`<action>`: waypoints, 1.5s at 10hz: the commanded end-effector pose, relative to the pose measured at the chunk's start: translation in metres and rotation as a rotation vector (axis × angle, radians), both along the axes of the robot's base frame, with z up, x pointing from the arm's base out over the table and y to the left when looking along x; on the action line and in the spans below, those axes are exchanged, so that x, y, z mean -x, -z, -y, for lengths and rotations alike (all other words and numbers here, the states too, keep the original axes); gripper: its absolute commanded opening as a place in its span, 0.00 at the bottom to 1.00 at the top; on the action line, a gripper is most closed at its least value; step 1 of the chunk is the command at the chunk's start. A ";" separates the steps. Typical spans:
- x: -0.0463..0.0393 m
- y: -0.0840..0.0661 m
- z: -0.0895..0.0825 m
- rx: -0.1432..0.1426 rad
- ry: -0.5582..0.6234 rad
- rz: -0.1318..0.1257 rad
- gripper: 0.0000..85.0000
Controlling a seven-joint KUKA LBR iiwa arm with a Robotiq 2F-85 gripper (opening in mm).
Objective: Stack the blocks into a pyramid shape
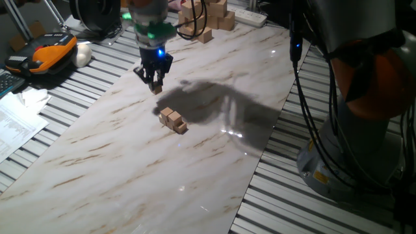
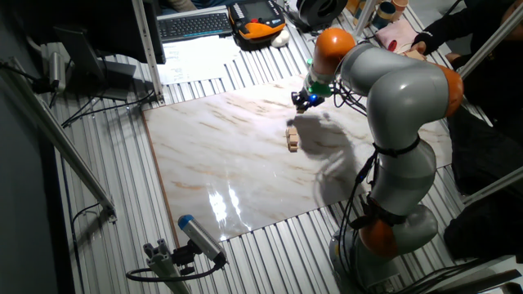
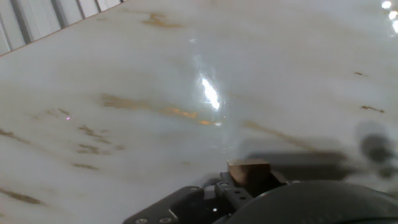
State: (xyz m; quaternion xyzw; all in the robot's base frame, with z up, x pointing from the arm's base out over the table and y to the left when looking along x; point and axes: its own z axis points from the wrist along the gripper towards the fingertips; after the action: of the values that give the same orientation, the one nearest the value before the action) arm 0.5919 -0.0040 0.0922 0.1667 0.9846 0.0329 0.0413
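Note:
A small cluster of tan wooden cubes (image 1: 173, 119) sits on the marble board (image 1: 97, 169); it also shows in the other fixed view (image 2: 292, 137). My gripper (image 1: 156, 86) hangs above the board, up and left of the cluster, shut on one small tan cube (image 1: 156, 89). The hand view shows that cube (image 3: 249, 171) between the fingers, with bare marble below. In the other fixed view the gripper (image 2: 306, 101) is beyond the cluster.
A pile of larger pale wooden blocks (image 1: 207, 16) stands at the board's far end. An orange device (image 1: 49, 52) and papers (image 1: 16, 123) lie at the left. Slatted metal table (image 1: 305, 208) surrounds the board. The robot's base (image 1: 364, 117) is at the right.

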 end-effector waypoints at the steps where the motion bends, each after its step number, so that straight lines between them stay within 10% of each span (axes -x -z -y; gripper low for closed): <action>1: -0.0001 0.000 0.000 0.000 -0.004 0.001 0.00; 6: -0.0001 0.000 0.000 -0.017 -0.129 0.023 0.00; 9: 0.0015 -0.001 -0.002 -0.004 -0.107 -0.010 0.00; 15: 0.0429 -0.023 -0.032 -0.016 -0.078 -0.035 0.00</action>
State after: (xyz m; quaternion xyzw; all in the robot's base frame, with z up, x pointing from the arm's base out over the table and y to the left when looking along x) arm 0.5487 0.0285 0.1157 0.1302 0.9905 0.0390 0.0214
